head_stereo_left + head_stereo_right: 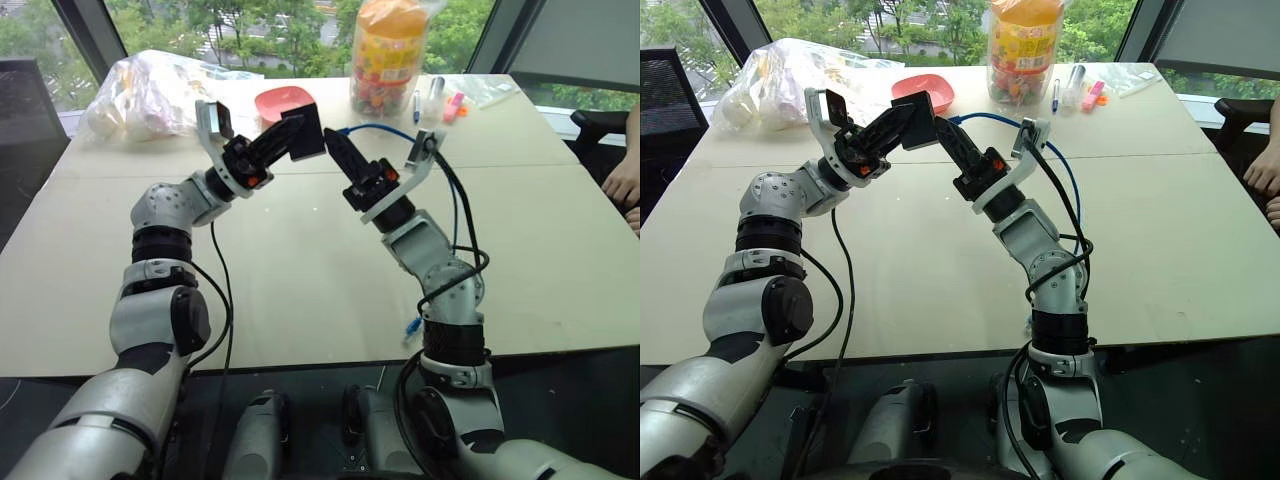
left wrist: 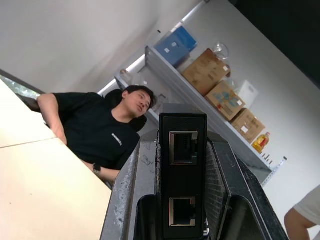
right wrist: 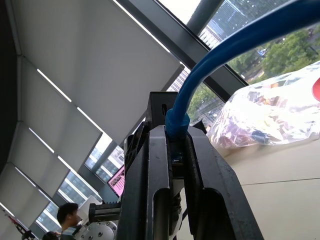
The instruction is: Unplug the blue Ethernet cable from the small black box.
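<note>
Pinching small black box (image 1: 303, 133), left end effector (image 1: 290, 132); right end effector (image 1: 336, 150) clamps blue Ethernet cable (image 3: 235, 52) above table (image 1: 300, 280).

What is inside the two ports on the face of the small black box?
In the left wrist view, both ports of the small black box look empty, with no plug inside. Its other sides are covered by the left fingers, so ports there cannot be seen.

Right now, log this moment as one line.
left gripper: shut on small black box | right gripper: shut on blue Ethernet cable plug end | both above table

head stereo pair looking down over table (image 1: 300, 300); wrist views close, angled upward
</note>
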You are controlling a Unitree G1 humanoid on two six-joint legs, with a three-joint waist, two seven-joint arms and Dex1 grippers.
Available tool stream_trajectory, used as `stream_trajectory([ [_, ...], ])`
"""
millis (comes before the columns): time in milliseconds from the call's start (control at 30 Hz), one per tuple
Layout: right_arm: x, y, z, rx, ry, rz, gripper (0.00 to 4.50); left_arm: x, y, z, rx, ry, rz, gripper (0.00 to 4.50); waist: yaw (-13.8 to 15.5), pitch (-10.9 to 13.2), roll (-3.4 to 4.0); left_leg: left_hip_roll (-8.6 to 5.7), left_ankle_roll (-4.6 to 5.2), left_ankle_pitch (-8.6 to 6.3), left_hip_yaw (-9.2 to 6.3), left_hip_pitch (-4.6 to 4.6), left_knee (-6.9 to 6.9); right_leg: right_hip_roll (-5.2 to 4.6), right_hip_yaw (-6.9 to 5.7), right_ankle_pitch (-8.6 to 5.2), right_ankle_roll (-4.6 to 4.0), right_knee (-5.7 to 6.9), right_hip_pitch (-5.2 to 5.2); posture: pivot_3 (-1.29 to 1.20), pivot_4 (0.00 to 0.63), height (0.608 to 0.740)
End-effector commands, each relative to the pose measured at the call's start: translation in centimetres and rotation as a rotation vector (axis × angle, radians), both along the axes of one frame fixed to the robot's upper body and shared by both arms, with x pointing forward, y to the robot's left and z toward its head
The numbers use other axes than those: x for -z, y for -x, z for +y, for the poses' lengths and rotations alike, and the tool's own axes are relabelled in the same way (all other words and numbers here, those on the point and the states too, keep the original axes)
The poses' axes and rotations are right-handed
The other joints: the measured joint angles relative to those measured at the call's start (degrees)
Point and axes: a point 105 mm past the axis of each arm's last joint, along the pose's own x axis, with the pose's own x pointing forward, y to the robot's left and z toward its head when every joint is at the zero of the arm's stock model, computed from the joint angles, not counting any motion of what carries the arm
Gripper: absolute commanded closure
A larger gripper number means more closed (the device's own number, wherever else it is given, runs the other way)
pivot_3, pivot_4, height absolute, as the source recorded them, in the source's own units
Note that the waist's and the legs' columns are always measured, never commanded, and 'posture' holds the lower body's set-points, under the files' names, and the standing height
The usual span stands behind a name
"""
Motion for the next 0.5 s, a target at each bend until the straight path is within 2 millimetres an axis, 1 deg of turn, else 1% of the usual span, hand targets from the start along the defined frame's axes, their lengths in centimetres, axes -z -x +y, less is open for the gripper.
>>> stream_trajectory([
  [33,-0.8,-1.9,-3.9,0.140,0.005,-0.005,4.46,-1.5,0.0,2.8,-0.077,-0.008,-0.062,4.01,-0.2,0.0,0.00,0.00,0.00,0.00,0.00,0.00,0.00,0.00,0.00,0.00,0.00,0.00,-0.01,0.00,0.150,0.740],
  [67,-0.8,-2.4,-5.0,0.171,0.020,-0.006,4.46,-1.5,-0.1,3.4,-0.095,-0.016,-0.061,4.01,-0.1,0.0,0.00,0.00,0.00,0.00,0.00,0.00,0.00,0.00,0.00,0.00,0.00,0.02,-0.01,0.00,0.150,0.740],
  [167,-1.2,-3.4,-7.4,0.228,0.057,-0.012,4.46,-1.6,-0.1,4.9,-0.136,-0.041,-0.065,4.01,0.1,0.0,0.00,-0.02,0.00,0.00,0.01,-0.01,0.00,0.00,-0.01,0.00,0.00,-0.01,-0.01,0.00,0.150,0.740],
  [300,-1.9,-4.3,-9.0,0.260,0.102,-0.028,4.46,-1.6,-0.6,5.7,-0.203,-0.079,-0.079,4.01,0.0,0.0,0.01,-0.02,0.07,-0.05,0.03,-0.06,-0.04,-0.04,0.00,-0.01,0.00,-0.08,-0.04,0.00,0.150,0.740],
  [333,-2.0,-4.5,-9.3,0.267,0.123,-0.031,4.46,-1.1,-1.1,5.5,-0.254,-0.140,-0.097,4.01,0.0,0.0,0.02,-0.02,0.08,-0.05,0.05,-0.07,-0.05,-0.04,0.00,-0.01,0.01,-0.08,-0.05,0.00,0.150,0.740],
  [400,-1.8,-5.4,-10.0,0.297,0.195,-0.018,4.46,0.5,-2.2,4.3,-0.359,-0.330,-0.170,4.01,0.0,0.0,0.02,-0.03,0.08,-0.05,0.05,-0.07,-0.06,-0.02,0.00,-0.01,0.01,-0.07,-0.06,0.00,0.150,0.740],
  [433,-1.4,-6.3,-10.6,0.329,0.252,0.011,4.46,1.3,-2.6,3.5,-0.406,-0.428,-0.229,4.01,0.1,0.0,0.02,-0.04,0.08,-0.05,0.05,-0.07,-0.06,-0.02,0.00,-0.01,0.01,-0.07,-0.04,0.00,0.150,0.740],
  [500,0.0,-8.4,-12.6,0.421,0.368,0.106,4.46,1.9,-2.8,1.9,-0.445,-0.501,-0.315,4.01,0.2,0.0,0.01,-0.06,0.08,-0.05,0.07,-0.07,-0.05,-0.05,0.00,0.00,0.00,-0.07,-0.03,0.00,0.150,0.740],
])
